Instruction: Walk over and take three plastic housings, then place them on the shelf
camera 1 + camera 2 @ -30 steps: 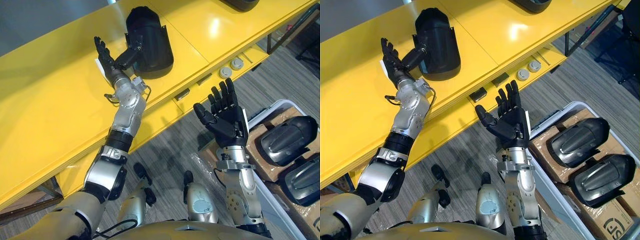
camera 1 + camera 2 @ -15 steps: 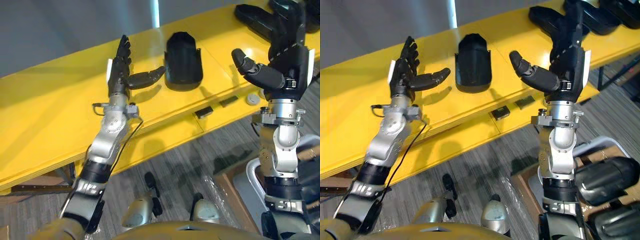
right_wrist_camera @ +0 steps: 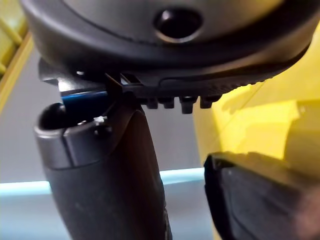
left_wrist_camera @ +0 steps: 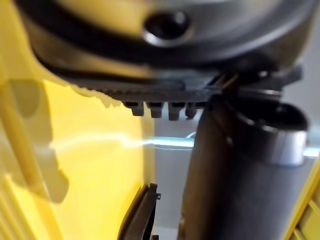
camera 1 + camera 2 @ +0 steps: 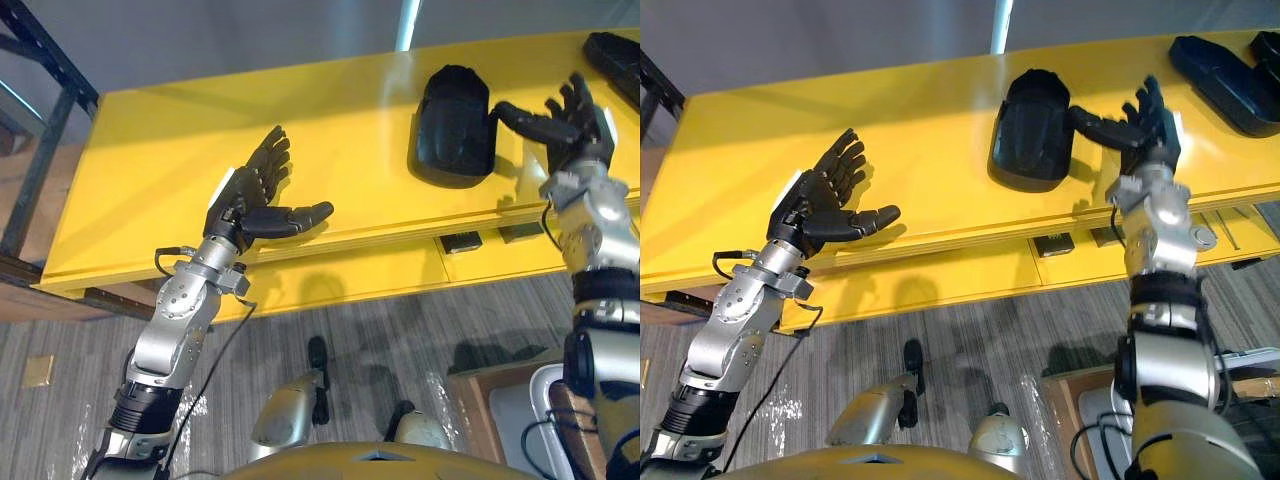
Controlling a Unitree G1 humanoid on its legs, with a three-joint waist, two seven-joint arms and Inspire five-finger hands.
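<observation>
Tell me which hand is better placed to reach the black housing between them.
Right, probably: the right hand is open, thumb close beside the housing on the yellow surface; the open left hand is far off.

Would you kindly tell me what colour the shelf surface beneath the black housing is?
Bright yellow shelf; it shows best in the left eye view.

text: none readable | yellow shelf (image 5: pixel 150 180): no legible marking | plastic housing (image 5: pixel 452 125): no legible label

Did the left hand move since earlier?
Yes. The left hand was beside the black housing on the yellow shelf; now it hovers well left of it.
</observation>
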